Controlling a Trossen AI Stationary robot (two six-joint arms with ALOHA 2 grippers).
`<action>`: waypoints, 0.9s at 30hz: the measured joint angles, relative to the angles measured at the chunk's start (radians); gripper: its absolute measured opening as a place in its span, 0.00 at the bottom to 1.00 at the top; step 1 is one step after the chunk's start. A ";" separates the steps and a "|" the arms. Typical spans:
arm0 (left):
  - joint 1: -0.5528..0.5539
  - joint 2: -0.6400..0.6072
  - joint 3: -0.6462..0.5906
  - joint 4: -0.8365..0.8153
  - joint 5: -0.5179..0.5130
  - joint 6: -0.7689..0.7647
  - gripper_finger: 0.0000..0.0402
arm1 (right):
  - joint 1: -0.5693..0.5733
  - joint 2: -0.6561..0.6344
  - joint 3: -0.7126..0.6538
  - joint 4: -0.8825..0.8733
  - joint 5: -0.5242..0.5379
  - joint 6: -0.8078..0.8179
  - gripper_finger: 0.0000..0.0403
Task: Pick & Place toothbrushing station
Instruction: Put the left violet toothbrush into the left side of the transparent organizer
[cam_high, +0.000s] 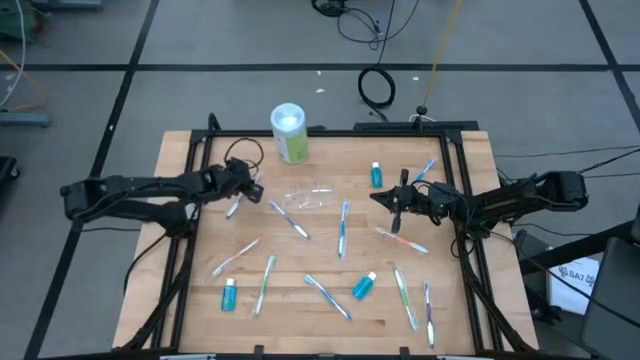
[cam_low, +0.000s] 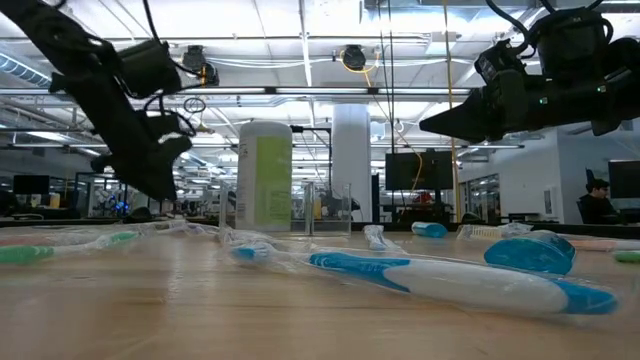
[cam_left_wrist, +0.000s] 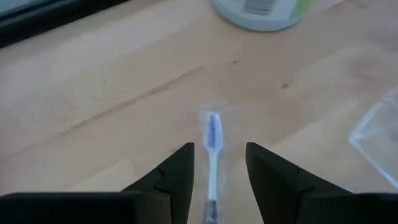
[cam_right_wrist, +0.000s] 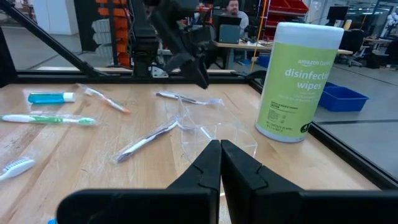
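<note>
A pale wood-plank table (cam_high: 330, 300) with visible grain is framed by black rails. Slim toothbrushes are scattered flat across it, most in clear crinkled wrappers: a blue-white one (cam_high: 343, 228) at centre, a green one (cam_high: 265, 283) toward the near left, a pink-tipped one (cam_high: 401, 241) just beside the right arm. Three small teal tubes with white caps lie flat: one (cam_high: 229, 295) at near left, one (cam_high: 364, 286) at near centre, one (cam_high: 376, 175) at far centre. A thin clear container (cam_high: 312, 195), glossy and nearly see-through, sits mid-table, just on the near side of a tall green-and-white cylindrical canister (cam_high: 288, 133) labelled as wipes, standing upright at the far edge.

The left gripper (cam_left_wrist: 216, 171) is lowered at the table's left-centre, its dark wedge-shaped fingers parted narrowly. A white brush (cam_left_wrist: 211, 149) with blue bristles is seen lying between them on the wood; whether the pads touch it cannot be told. In the high view this brush (cam_high: 234, 206) lies just beside the gripper (cam_high: 250, 190).

The right gripper (cam_high: 393, 200) is held above the table right of centre, pointed toward the container, with its fingers pressed together (cam_right_wrist: 220, 163) and nothing between them.

In the low view a chunky blue-white brush handle (cam_low: 450, 280) lies closest, smooth and rounded.
</note>
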 joint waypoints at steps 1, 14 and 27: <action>0.013 0.020 0.000 0.005 0.027 -0.001 0.38 | 0.000 0.000 0.000 0.000 0.000 -0.001 0.01; 0.105 0.182 0.001 0.006 0.123 0.006 0.35 | 0.000 0.000 0.000 0.000 0.000 -0.003 0.01; 0.137 0.163 0.000 0.041 0.158 0.003 0.04 | 0.000 0.000 0.000 -0.001 0.000 -0.006 0.01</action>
